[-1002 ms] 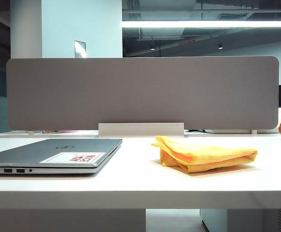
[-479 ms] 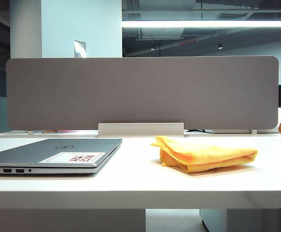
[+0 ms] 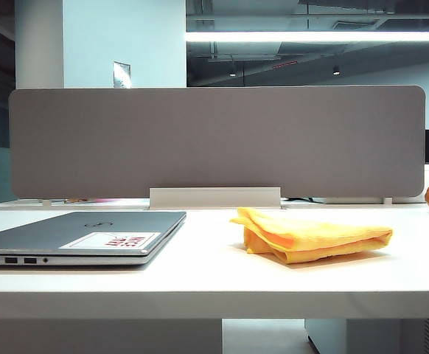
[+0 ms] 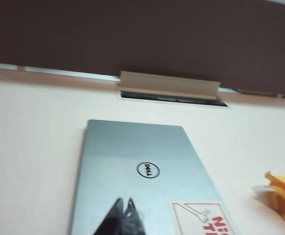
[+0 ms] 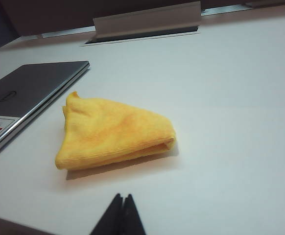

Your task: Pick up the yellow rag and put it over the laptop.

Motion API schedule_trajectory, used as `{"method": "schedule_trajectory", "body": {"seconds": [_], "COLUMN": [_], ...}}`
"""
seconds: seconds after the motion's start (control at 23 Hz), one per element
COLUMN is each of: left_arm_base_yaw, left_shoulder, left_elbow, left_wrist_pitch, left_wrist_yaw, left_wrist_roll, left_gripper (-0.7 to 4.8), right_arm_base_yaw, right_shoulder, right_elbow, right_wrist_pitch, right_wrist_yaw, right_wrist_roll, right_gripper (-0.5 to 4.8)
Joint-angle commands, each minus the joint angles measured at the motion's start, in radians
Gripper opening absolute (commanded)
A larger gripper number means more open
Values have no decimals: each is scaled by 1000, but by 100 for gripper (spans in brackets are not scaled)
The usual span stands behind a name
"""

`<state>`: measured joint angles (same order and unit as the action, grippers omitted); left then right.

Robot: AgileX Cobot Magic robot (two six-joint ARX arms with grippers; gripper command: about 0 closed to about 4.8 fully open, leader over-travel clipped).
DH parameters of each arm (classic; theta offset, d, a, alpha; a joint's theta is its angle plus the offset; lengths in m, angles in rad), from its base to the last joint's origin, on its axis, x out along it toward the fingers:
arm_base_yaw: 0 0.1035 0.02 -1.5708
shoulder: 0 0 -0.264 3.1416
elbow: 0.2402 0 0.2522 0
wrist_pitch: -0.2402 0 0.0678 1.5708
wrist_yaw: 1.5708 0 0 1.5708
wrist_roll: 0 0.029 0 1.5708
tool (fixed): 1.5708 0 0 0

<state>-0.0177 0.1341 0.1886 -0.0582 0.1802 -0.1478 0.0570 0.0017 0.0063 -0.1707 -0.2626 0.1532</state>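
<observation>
Nothing shifts on the table [image 3: 200,284] — rag [image 3: 314,237] lies right of centre, laptop [image 3: 82,234] lower left. Right gripper [image 5: 122,197], pinched shut and empty, sits nearer the rag than the shut, empty left gripper [image 4: 123,201], which hangs above the laptop.

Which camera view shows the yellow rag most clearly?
The right wrist view: the whole yellow rag lies folded on the table beyond the shut right gripper. The exterior view shows it side-on, right of the laptop. The left wrist view catches only a corner, with the left gripper shut.
</observation>
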Motion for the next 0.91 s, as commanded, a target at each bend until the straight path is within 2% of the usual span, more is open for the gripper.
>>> {"method": "schedule_trajectory", "body": {"seconds": [0.04,0.13,0.3,0.39,0.57,0.91], "left_arm_base_yaw": [-2,-2,-15,-73,-184,-492], "left_shoulder": [142,277,436,537,664,1039], "left_elbow": [94,177,276,336,363,373], "left_wrist_pitch": [12,15,15,18,79,381], "left_wrist_yaw": [74,136,192,188,172,40], "left_wrist_roll": [1,1,0,-1,-3,-3], "left_gripper": [-6,-6,-6,-6,-5,-5], "right_arm_base_yaw": [0,0,0,0,0,0], "right_shoulder": [-1,-1,-1,-1,-1,-1], "right_elbow": [-4,-4,-4,-4,-4,-4], "right_wrist_pitch": [18,18,18,18,18,18], "right_wrist_yaw": [-6,-5,-5,-5,-2,-2], "right_wrist_roll": [4,4,4,4,4,4], "right_gripper": [-1,-1,-1,-1,-1,-1]}}
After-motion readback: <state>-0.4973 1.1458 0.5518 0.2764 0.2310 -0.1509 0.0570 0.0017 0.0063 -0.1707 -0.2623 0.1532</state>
